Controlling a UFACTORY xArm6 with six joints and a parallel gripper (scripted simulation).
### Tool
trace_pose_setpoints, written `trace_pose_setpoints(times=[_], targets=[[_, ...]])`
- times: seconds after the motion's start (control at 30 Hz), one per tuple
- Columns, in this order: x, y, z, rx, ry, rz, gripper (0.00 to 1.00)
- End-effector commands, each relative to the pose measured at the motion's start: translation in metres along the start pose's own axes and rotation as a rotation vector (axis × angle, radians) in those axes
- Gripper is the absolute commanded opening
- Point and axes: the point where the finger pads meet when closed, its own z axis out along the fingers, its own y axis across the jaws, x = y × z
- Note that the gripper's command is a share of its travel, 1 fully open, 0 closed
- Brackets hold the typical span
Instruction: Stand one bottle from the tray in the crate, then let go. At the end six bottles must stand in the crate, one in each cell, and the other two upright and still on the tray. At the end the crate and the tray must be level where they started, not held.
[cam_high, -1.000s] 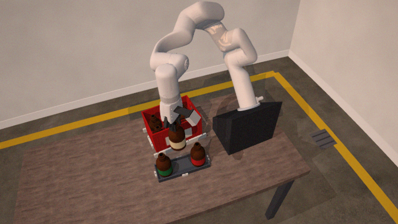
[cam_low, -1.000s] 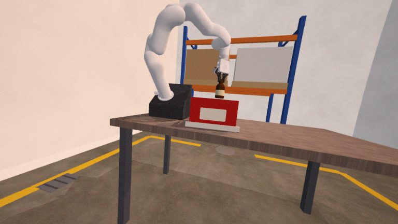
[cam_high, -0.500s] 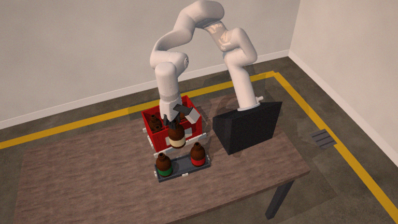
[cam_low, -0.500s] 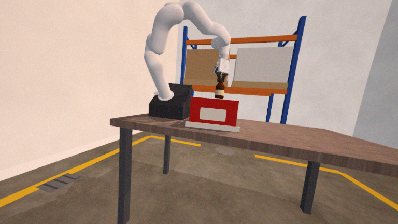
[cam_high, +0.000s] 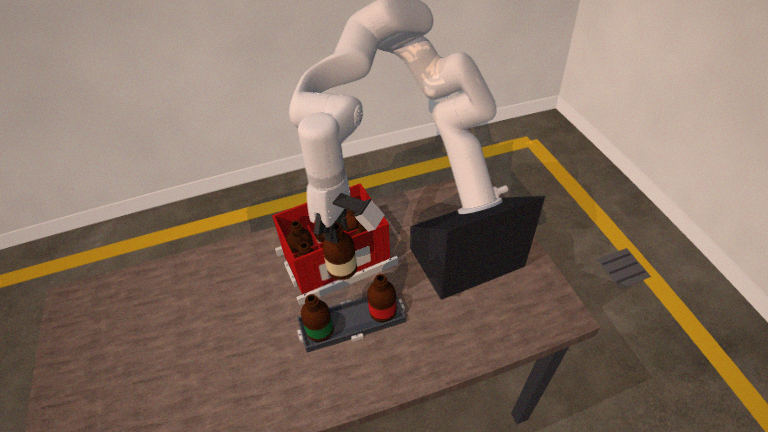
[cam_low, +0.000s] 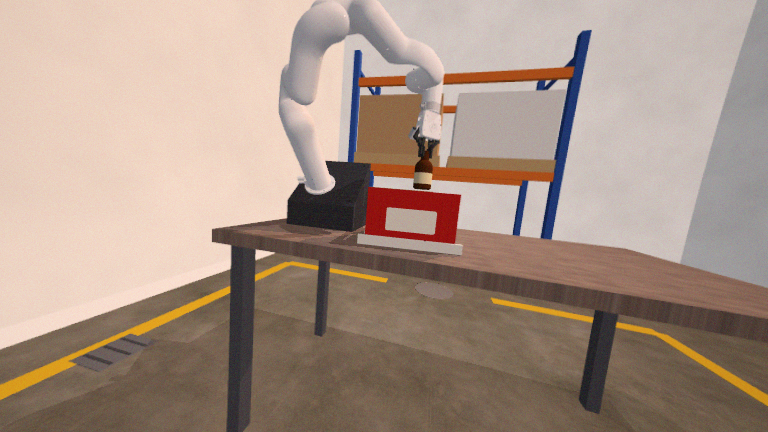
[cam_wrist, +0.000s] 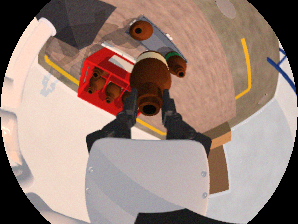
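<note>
My gripper (cam_high: 331, 229) is shut on the neck of a brown bottle with a cream label (cam_high: 338, 257) and holds it upright in the air, above the near edge of the red crate (cam_high: 321, 244). In the exterior view the bottle (cam_low: 422, 173) hangs just above the crate's top rim (cam_low: 412, 214). The wrist view shows the fingers on the bottle (cam_wrist: 150, 78). Several brown bottles stand in the crate's cells (cam_high: 298, 236). On the grey tray (cam_high: 351, 319) stand a green-labelled bottle (cam_high: 315, 318) and a red-labelled bottle (cam_high: 381, 298), both upright.
The crate rests on a white base plate on the wooden table. The arm's black pedestal (cam_high: 475, 244) stands to the right of the crate. A blue and orange shelf rack (cam_low: 472, 123) is behind the table.
</note>
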Motion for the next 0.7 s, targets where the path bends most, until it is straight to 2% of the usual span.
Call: trace_pose_setpoints(times=[0.0, 0.67], targets=[[-0.007, -0.007, -0.002, -0.005, 0.0, 0.001, 0.0], [-0.033, -0.041, -0.002, -0.005, 0.0, 0.001, 0.0]])
